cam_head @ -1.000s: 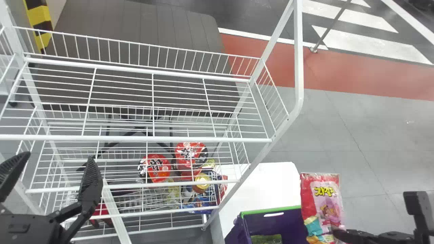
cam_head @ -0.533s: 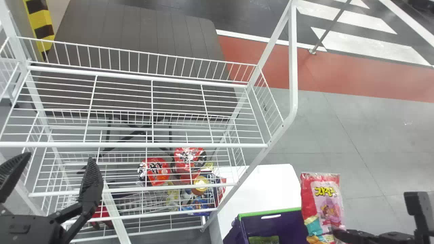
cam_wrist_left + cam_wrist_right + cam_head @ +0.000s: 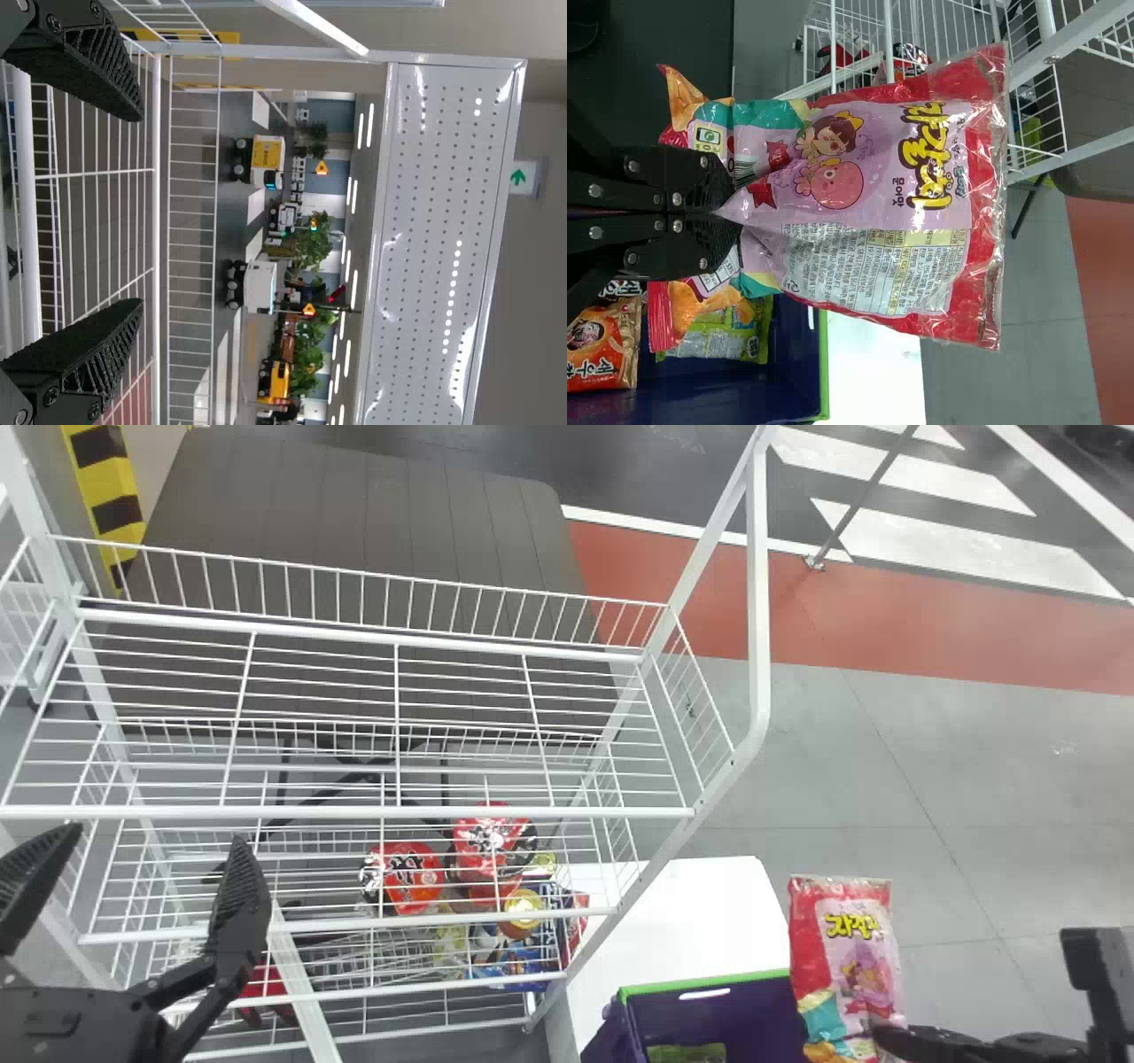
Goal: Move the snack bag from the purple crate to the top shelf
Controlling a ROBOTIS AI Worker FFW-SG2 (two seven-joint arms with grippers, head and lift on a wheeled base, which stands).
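Observation:
At the lower right of the head view, my right gripper (image 3: 890, 1036) is shut on the pink and red snack bag (image 3: 846, 961), which stands upright beside the purple crate (image 3: 753, 1014). In the right wrist view the right gripper (image 3: 726, 212) pinches the snack bag (image 3: 859, 204) near one end, with the crate (image 3: 780, 390) behind it. My left gripper (image 3: 124, 886) is open in front of the rack's left part; in the left wrist view the left gripper (image 3: 137, 208) has its fingers wide apart before the wire top shelf (image 3: 381, 812).
Red cup noodles (image 3: 403, 877) and other packets sit on lower wire shelves. A slanting white rack post (image 3: 660, 850) stands between the top shelf and the bag. The crate rests by a white surface (image 3: 700, 912) and holds other snack packets (image 3: 722, 332).
The rack, white surface and crate have shifted slightly down and left in the head view. Both grippers hold nearly the same place there, the right one still with the bag.

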